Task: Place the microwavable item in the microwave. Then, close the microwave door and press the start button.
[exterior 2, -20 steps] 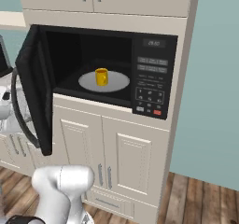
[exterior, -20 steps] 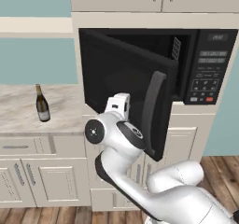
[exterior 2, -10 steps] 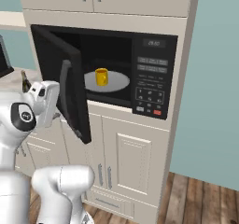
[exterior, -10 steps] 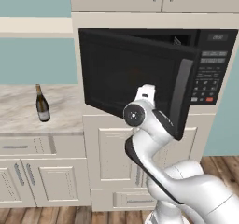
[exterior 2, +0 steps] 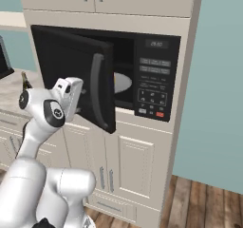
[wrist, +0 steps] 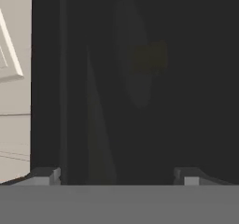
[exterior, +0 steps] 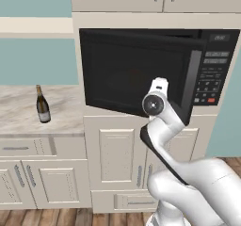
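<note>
microwave (exterior 2: 142, 75): we see it set into the cabinet wall, cupboards above and below it.
microwave door (exterior 2: 71, 75): hinged at the left, it stands partly ajar in front of the cavity.
keypad panel (exterior 2: 154, 82): right of the cavity.
turntable (exterior 2: 121, 83): inside, seen through the gap beside the door's edge.
mug (wrist: 149, 56): we make it out dimly behind the door window.
claw (wrist: 116, 174): spread wide, right up against the door's outer face.
wine bottle (exterior: 43, 105): upright on the surface (exterior: 19, 119), well left of the microwave.

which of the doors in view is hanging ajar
The black microwave door with the long grey bar handle. It stands partly swung out, while the cream cabinet doors below sit shut flush.
</note>
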Controlling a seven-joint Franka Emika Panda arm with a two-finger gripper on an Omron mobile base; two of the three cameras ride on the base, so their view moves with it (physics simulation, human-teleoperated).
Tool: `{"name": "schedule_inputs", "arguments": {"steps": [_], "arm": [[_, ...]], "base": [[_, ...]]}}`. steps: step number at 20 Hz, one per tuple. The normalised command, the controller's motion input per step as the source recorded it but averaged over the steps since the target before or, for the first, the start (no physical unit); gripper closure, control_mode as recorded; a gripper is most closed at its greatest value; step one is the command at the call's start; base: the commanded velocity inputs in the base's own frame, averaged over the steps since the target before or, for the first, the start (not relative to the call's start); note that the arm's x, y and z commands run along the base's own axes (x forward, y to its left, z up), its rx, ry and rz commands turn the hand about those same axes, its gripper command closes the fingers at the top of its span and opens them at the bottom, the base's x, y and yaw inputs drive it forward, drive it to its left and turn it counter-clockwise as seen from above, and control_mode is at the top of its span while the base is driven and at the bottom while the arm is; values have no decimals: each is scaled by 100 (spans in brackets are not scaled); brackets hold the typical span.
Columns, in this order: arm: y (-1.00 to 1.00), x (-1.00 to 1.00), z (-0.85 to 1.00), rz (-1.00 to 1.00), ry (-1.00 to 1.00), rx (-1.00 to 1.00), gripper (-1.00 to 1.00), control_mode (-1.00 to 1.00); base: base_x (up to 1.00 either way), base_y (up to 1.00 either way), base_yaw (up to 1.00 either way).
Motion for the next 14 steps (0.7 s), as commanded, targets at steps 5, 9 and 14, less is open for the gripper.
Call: {"name": "schedule_inputs", "arguments": {"steps": [5, 9, 14], "arm": [[-20, 63, 24, 0, 0, 2, -100, -100], [-21, 64, 11, 0, 2, 3, -100, -100], [-21, 57, 2, 0, 2, 4, -100, -100]], "base": [[0, 0, 0], [0, 0, 0], [0, 0, 0]]}}
